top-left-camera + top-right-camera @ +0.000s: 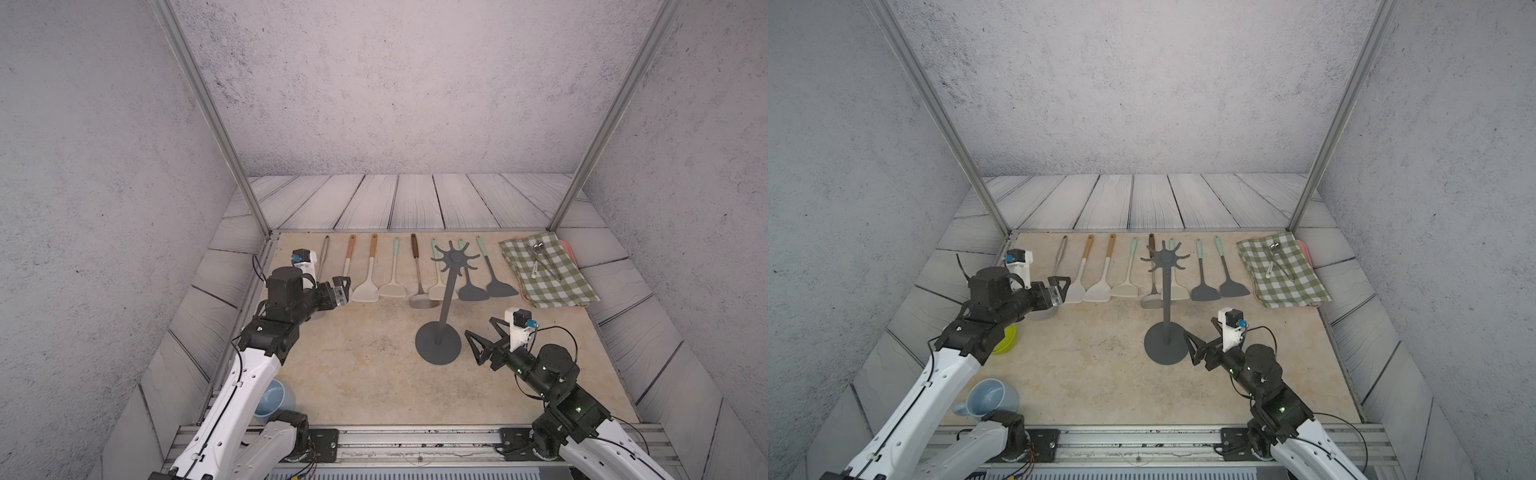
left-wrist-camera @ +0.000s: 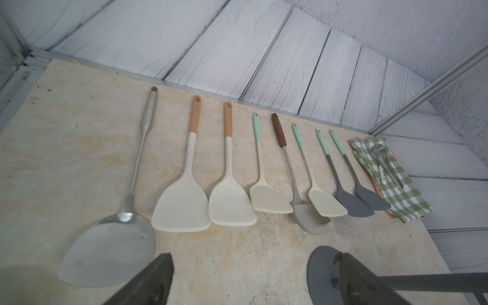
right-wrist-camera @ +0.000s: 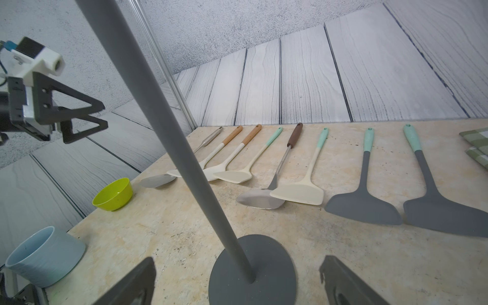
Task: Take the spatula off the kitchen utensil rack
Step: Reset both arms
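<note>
Beige tabletop (image 1: 353, 374) w/ the kitchen utensil rack (image 1: 447, 299) standing on it. Eight spatulas (image 1: 365, 291) in a row behind the rack, checked cloth (image 1: 548, 278) back-right of it, green bowl (image 1: 1005, 338) & blue cup (image 1: 992, 399) well left.

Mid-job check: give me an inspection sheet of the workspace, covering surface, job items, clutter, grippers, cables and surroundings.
Surface: mottled beige table; no spill seen.
Job's things: kitchen utensil rack upright, prongs bare; eight spatulas lie in a row along the far edge.
Clutter: checked cloth carrying spoons, far right; green bowl and blue cup by the left arm.
Grippers: left gripper open, empty, near the large steel spatula; right gripper open, empty, beside the rack's base.
Cables: black cables loop along both arms.
Surroundings: plank-print panels, aluminium frame posts; mottled grey walls.
</note>
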You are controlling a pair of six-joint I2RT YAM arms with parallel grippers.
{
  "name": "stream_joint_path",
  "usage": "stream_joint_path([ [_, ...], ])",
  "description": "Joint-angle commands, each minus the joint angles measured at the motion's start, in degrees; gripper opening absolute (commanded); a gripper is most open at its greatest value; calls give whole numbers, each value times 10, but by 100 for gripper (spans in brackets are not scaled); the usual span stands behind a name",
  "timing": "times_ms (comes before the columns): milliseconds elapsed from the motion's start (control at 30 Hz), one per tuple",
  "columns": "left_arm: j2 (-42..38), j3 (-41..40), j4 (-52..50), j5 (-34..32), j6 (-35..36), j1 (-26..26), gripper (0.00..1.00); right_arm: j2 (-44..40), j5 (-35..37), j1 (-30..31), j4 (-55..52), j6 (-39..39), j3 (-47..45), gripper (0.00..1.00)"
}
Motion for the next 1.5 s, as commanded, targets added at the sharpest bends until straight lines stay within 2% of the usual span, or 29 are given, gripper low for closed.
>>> stream_joint_path([
  [0, -21, -55, 115, -6, -3, -44, 99, 4, -9, 1, 17, -14, -6, 99],
  [133, -30, -93, 137, -25, 38, -90, 99, 12, -9, 1, 22, -19, -8, 99],
  [267, -50, -103, 116, -28, 93, -97, 99, 24, 0, 1, 15, -26, -2, 99],
  [400, -96, -117, 95, -61, 131, -97, 99, 27, 19, 1, -17, -36, 16, 99],
  [467, -116, -126, 94, -80, 144, -98, 99, 23, 71, 1, -39, -19, 30, 99],
  [600, -143, -132, 79, -149, 169, -98, 99, 10, 113, 1, -55, -21, 49, 99],
  [733, -174, -139, 95, -220, 182, -96, 99, 15, 186, 0, -79, -28, 87, 99],
  [833, -184, -150, 122, -233, 235, -93, 99, 49, 219, 0, -110, -65, 146, 99],
  [933, -186, -156, 125, -316, 237, -81, 99, 93, 300, -1, -110, -95, 182, 99],
  [1033, -190, -176, 142, -341, 233, -44, 99, 132, 337, -2, -74, -145, 190, 99],
  [1167, -185, -212, 185, -318, 234, 4, 99, 156, 369, -8, -9, -193, 172, 99],
  [1300, -144, -231, 205, -308, 215, 51, 99, 166, 405, -20, 64, -235, 128, 99],
  [1467, -95, -296, 296, -223, 210, 116, 99, 171, 414, -73, 108, -217, 80, 99],
])
